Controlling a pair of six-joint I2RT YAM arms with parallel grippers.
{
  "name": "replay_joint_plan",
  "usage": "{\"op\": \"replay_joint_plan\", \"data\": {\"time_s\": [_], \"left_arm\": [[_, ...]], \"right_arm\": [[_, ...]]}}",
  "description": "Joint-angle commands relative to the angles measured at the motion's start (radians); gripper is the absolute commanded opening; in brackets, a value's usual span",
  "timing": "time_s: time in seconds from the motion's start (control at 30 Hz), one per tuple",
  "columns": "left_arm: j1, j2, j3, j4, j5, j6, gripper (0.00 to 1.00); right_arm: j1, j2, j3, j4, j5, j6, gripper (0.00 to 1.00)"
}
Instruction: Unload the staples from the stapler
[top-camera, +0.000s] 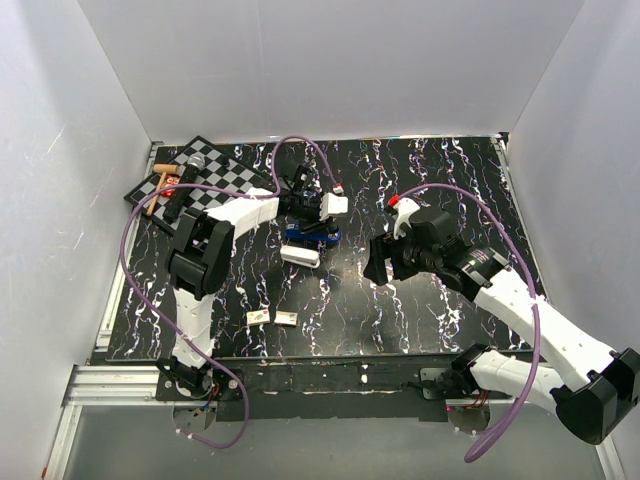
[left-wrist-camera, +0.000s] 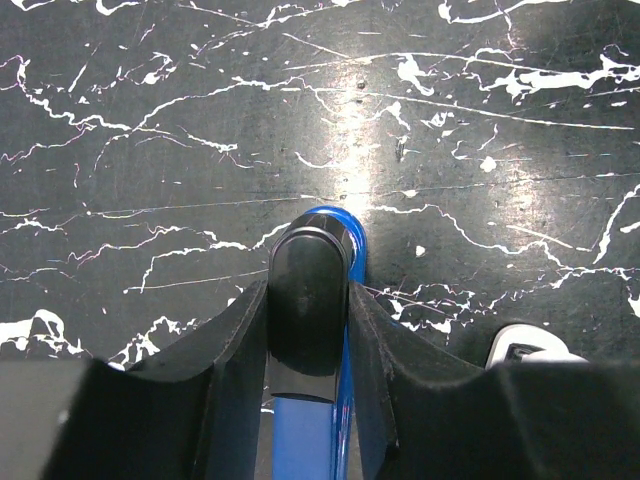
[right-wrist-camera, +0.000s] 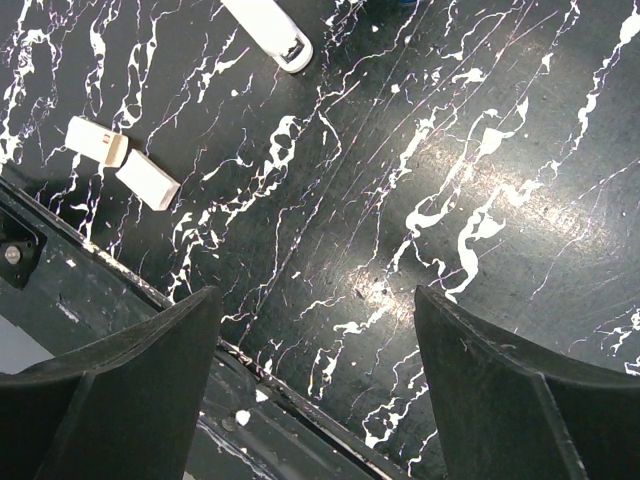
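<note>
The table top (top-camera: 450, 180) is seen as black, veined all over with white marbling. The stapler (left-wrist-camera: 310, 300) is shown with a bright blue arm capped by a glossy black part, while the separate object beside it is white. Two small blocks (right-wrist-camera: 148, 181) are coloured tan-white, one of them marked with red. A checkerboard (top-camera: 225, 178) is patterned in black and white squares. The robot arms (top-camera: 545, 325) are finished in white and black and trailed by purple cables (top-camera: 300, 139). The fingers (left-wrist-camera: 235, 370) of the left gripper (left-wrist-camera: 308, 290) are matte black.

Plain white walls (top-camera: 330, 60) box in my black, white-veined table (top-camera: 350, 300); light glares off its glossy top, an aluminium rail (top-camera: 110, 385) at its near edge.
</note>
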Motion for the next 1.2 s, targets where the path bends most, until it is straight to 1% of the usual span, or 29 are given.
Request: {"op": "replay_joint_plan", "data": {"time_s": [0.0,0.2,0.3,0.5,0.57,0.67,0.87,0.97,1.03,1.13,1.17], "left_arm": [[0.005,-0.018,0.026,-0.015,-0.014,0.002,0.00],[0.005,-0.088,0.018,0.056,-0.118,-0.082,0.00],[0.005,-0.160,0.015,0.077,-0.131,-0.127,0.00],[0.005,-0.290,0.032,0.070,-0.154,-0.225,0.00],[0.005,-0.321,0.055,0.036,-0.155,-0.262,0.00],[0.005,-0.366,0.076,-0.012,-0.122,-0.314,0.00],[0.007,-0.461,0.086,-0.064,-0.021,-0.470,0.00],[-0.001,-0.493,0.101,-0.151,0.024,-0.533,0.00],[-0.016,-0.515,0.090,-0.196,-0.019,-0.581,0.00],[-0.041,-0.544,0.058,-0.246,-0.132,-0.667,0.00],[-0.045,-0.550,0.052,-0.263,-0.146,-0.697,0.00]], "right_arm": [[0.008,-0.016,-0.001,0.027,-0.012,0.003,0.85],[0.008,-0.037,0.012,0.008,-0.009,0.011,0.84],[0.008,-0.053,0.022,-0.009,-0.003,0.009,0.84],[0.008,-0.076,0.091,-0.060,0.013,-0.017,0.84],[0.008,-0.077,0.119,-0.078,0.016,-0.026,0.83],[0.008,-0.073,0.166,-0.118,0.017,-0.041,0.83],[0.009,-0.068,0.268,-0.184,0.005,-0.070,0.82],[0.006,-0.068,0.308,-0.222,-0.006,-0.075,0.81],[0.009,-0.067,0.328,-0.256,-0.006,-0.084,0.81],[0.008,-0.073,0.335,-0.285,0.004,-0.093,0.81],[0.006,-0.079,0.334,-0.292,0.004,-0.093,0.81]]}}
